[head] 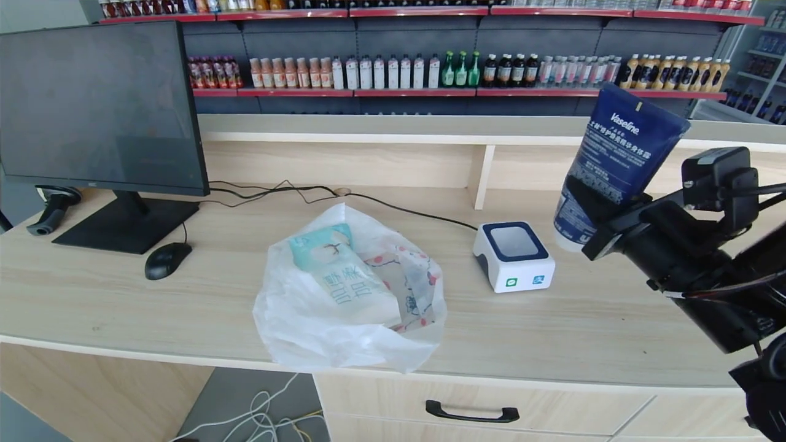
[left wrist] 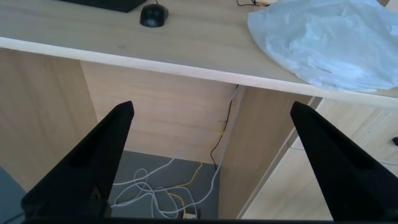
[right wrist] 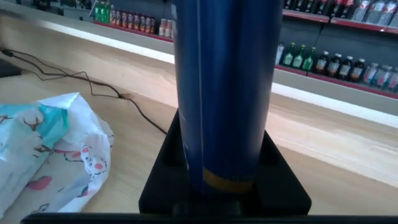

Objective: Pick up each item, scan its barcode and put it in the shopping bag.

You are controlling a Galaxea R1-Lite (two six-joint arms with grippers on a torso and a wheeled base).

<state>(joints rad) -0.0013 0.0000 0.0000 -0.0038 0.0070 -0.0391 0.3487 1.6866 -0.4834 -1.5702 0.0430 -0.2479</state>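
Observation:
My right gripper (head: 605,215) is shut on a dark blue lotion tube (head: 617,161), held upright and slightly tilted in the air to the right of the white barcode scanner (head: 514,256). In the right wrist view the tube (right wrist: 222,87) stands between the fingers (right wrist: 163,168). A white plastic shopping bag (head: 347,294) lies on the counter left of the scanner, with a teal-and-white pack (head: 341,273) inside. My left gripper (left wrist: 211,162) is open, hanging below the counter's front edge, with the bag (left wrist: 329,40) above it on the counter.
A monitor (head: 101,110) stands at the left with a black mouse (head: 167,259) beside it and a handheld scanner (head: 52,212) behind. Cables (head: 295,193) cross the counter. A raised wooden ledge (head: 479,138) runs along the back. Drawers with a black handle (head: 471,412) sit below.

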